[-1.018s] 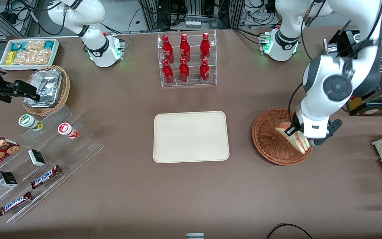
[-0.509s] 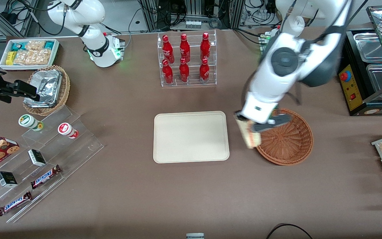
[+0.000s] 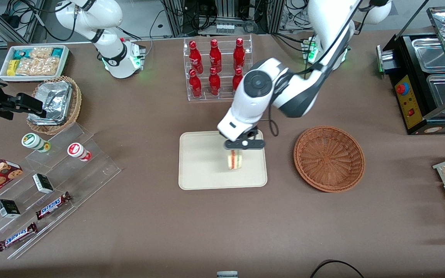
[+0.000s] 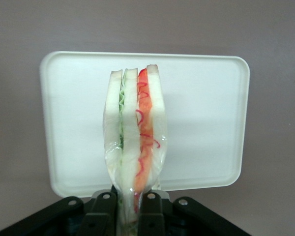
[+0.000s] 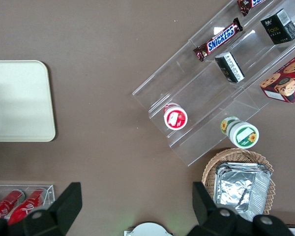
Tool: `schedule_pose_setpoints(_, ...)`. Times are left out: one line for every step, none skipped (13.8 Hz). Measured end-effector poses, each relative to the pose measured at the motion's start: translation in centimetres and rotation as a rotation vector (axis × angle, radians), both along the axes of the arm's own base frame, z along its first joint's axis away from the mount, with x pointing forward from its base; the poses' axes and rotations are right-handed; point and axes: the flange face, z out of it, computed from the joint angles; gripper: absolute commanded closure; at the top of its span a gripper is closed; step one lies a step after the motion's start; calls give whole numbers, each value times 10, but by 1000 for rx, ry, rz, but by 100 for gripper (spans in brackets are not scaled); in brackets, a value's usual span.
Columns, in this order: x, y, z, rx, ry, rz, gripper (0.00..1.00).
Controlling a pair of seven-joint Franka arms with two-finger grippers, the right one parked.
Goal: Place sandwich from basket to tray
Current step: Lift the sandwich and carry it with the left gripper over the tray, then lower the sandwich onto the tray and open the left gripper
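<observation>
The carry step is in hand: the left arm's gripper (image 3: 235,151) is clamped on one corner of the triangular white-bread sandwich (image 4: 135,142), which hangs above the flat cream-white rectangular plastic tray (image 3: 203,162), clear of the round reddish-brown wicker basket (image 3: 328,158). Next, I judge, it must lower and release. Red and green filling layers show edge-on between the slices.

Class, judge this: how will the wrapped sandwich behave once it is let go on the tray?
The sandwich stands on edge in the gripper, above the tray: narrow, so probably topples flat. Its glossy wrap likely slides easily. Soft bread layers probably squash under firm squeezing.
</observation>
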Motion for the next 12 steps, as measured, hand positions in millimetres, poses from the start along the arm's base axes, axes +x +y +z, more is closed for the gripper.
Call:
schedule_pose_setpoints(-3,-15,-14,-10,2,-15,100)
schedule_pose_setpoints(-5,-26,-28,-18,6,-26,100)
schedule_pose_setpoints(-5,-34,-44,-21,14,-32,100)
schedule_pose_setpoints(-4,-38,-59,-20,25,-32,100)
schedule_pose_setpoints(-3,-39,-73,-17,35,-30,100)
schedule_pose_setpoints(-1,-39,-83,-13,44,-28,100)
schedule_pose_setpoints(0,-39,-91,-8,51,-26,100)
schedule_pose_setpoints(0,-38,-98,-4,58,-25,100)
schedule_pose_setpoints(0,-38,-103,-1,63,-25,100)
schedule_pose_setpoints(0,-38,-107,-1,66,-24,100)
schedule_pose_setpoints(1,-39,-112,-4,65,-22,100)
schedule_pose_setpoints(1,-39,-116,-4,66,-22,100)
